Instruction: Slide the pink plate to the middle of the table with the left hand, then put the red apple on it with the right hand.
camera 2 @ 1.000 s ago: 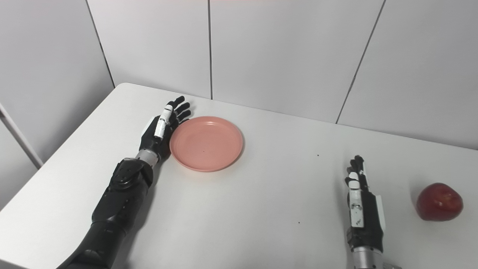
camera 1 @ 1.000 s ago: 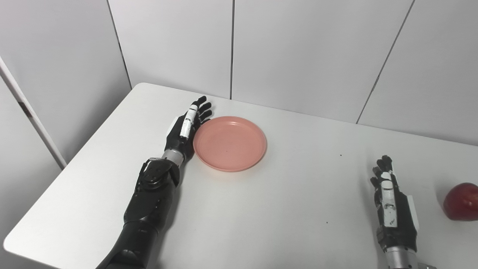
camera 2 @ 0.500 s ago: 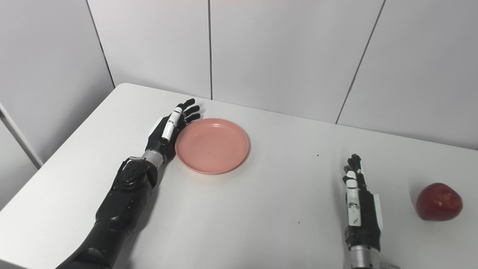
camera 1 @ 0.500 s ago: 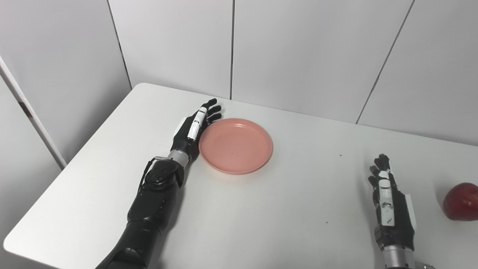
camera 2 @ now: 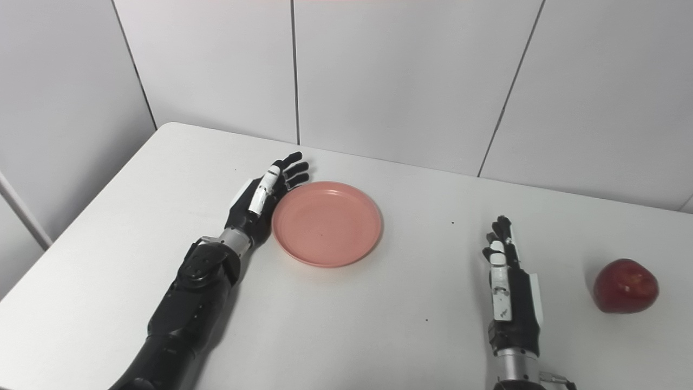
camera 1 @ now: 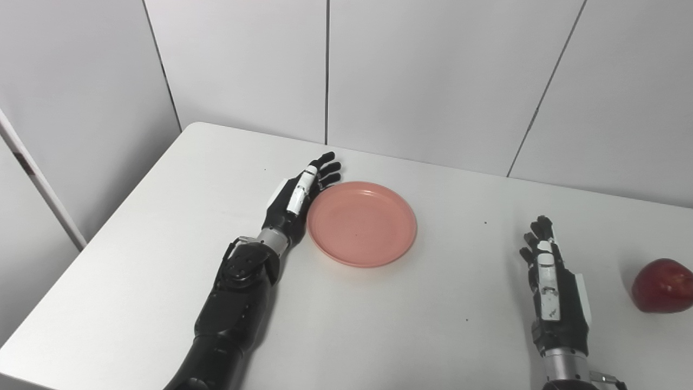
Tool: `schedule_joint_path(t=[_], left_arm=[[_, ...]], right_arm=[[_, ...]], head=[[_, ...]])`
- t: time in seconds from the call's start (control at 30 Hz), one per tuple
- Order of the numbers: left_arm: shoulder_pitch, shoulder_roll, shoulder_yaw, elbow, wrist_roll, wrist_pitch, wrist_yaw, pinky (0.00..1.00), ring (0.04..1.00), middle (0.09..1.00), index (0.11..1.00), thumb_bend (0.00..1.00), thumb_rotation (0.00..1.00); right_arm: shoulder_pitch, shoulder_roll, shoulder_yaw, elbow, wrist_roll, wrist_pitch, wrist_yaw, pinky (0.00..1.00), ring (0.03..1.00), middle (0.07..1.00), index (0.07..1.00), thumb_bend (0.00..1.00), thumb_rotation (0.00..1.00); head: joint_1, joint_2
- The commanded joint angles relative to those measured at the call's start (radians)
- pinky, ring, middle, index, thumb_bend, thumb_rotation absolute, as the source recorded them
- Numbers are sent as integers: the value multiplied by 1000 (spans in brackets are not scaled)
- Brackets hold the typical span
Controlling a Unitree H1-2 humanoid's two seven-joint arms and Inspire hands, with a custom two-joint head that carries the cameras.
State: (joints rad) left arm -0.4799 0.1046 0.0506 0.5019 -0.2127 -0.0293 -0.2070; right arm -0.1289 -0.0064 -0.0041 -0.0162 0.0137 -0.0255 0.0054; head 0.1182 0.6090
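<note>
Your flat, open left hand [camera 1: 295, 197] presses the round pink plastic plate [camera 1: 361, 223] left of centre; your empty, open-fingered right hand [camera 1: 552, 281] waits, glossy red apple [camera 1: 662, 278] untouched at right.

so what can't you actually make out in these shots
- Contact of the left hand with the pink plate: both eye views, the hand's own back hides the palm side.
- Far side and underside of the red apple: turned away in both views.
- Dark specks on the table: too small to identify.
- Right hand palm: edge-on.
</note>
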Motion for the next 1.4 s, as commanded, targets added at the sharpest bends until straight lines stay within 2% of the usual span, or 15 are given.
schedule_joint_path(t=[0.0,0.2,0.83,1.1,1.37], left_arm=[[42,-15,-14,5,5,81,0,859,886,885,864,343,1000],[69,-46,-31,-59,20,113,26,862,888,887,869,351,1000],[150,-116,-103,-230,54,187,36,854,880,886,870,366,1000],[182,-127,-133,-269,58,194,25,871,889,894,876,341,1000],[197,-129,-145,-276,58,199,32,886,893,900,894,365,1000]], right_arm=[[-17,4,-1,-42,-4,16,-7,960,967,972,971,218,1000],[-18,8,0,-51,-4,27,-9,978,969,974,972,218,1000],[-23,28,8,-70,-25,60,-34,969,964,961,958,231,1000],[-24,36,6,-77,-33,70,-36,965,960,955,955,238,1000],[-25,41,10,-85,-56,80,-40,948,952,952,950,251,1000]], head=[[-3,1],[-12,10],[-59,39],[-80,50],[-105,61]])
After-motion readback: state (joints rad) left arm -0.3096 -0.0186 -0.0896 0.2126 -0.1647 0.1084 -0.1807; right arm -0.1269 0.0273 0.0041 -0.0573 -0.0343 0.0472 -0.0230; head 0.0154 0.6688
